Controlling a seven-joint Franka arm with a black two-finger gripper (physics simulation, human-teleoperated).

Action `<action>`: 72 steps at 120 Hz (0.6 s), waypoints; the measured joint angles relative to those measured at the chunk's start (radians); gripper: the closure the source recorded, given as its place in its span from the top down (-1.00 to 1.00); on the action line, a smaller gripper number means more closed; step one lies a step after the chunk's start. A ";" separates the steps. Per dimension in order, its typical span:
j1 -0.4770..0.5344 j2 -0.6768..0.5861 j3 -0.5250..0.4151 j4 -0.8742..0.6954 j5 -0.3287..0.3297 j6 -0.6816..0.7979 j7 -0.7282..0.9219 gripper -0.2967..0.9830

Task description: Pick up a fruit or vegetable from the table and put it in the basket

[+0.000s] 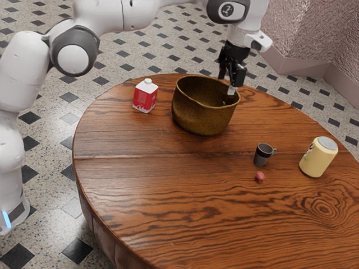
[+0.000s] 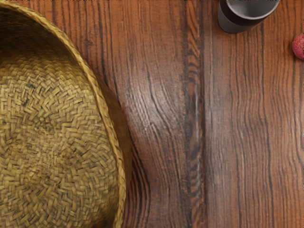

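Note:
My gripper (image 1: pixel 228 84) is over the far right rim of the woven basket in the exterior view, fingers apart with nothing seen between them. The deep golden-brown basket (image 1: pixel 201 118) stands upright on the table. A small round pinkish-red fruit (image 1: pixel 259 177) lies on the wood, well away from the basket and the gripper, near a dark cup. Looking down from my hand, the wrist view has the basket (image 2: pixel 109 118) with its woven floor showing, and the bumpy fruit (image 2: pixel 299 46) beyond the cup.
The grey-black cup (image 1: pixel 262 154) (image 2: pixel 242 14) stands between basket and fruit in the wrist view. A yellow can (image 1: pixel 318 157) is at the exterior view's right, and a red-and-white carton (image 1: pixel 145 96) at the basket's other side. All stand on the round wooden table (image 1: pixel 168 190).

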 joint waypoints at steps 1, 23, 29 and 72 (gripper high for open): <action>0.000 0.000 0.000 0.000 -0.001 0.000 0.000 0.54; 0.002 -0.001 0.006 0.000 -0.018 0.007 0.000 0.54; 0.018 0.000 0.026 -0.001 -0.054 0.006 0.001 0.53; -0.191 0.067 -0.065 0.000 0.023 0.168 0.434 0.53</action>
